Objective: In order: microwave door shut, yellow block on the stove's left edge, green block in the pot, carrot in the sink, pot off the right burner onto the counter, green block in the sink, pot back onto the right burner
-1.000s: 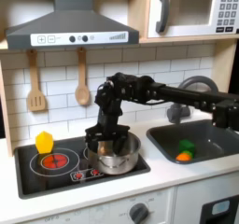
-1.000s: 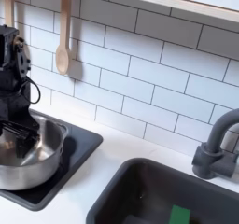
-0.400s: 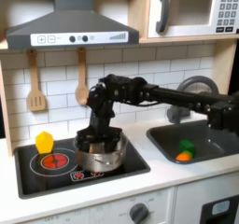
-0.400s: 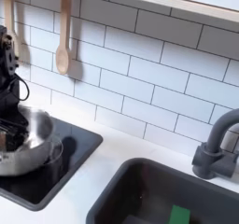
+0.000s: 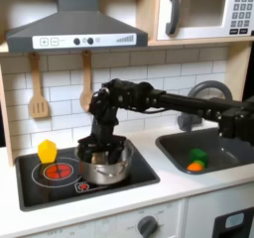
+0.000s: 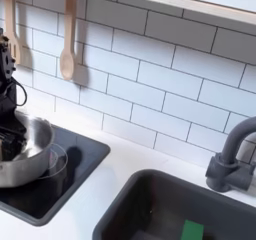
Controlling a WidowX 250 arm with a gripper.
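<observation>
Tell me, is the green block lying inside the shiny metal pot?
No, in the first exterior view the green block lies in the sink beside the orange carrot.

In the first exterior view, the black jointed robot arm is seen reaching in from the first exterior view's right, its long upper links stretched roughly level toward the first exterior view's left. At its bend the arm is turned steeply downward, so that the wrist section is held nearly upright. The black gripper is pointed down at the low end of the arm. Its jaws are parted. In the second exterior view, the gripper is cut by the second exterior view's left edge.
</observation>
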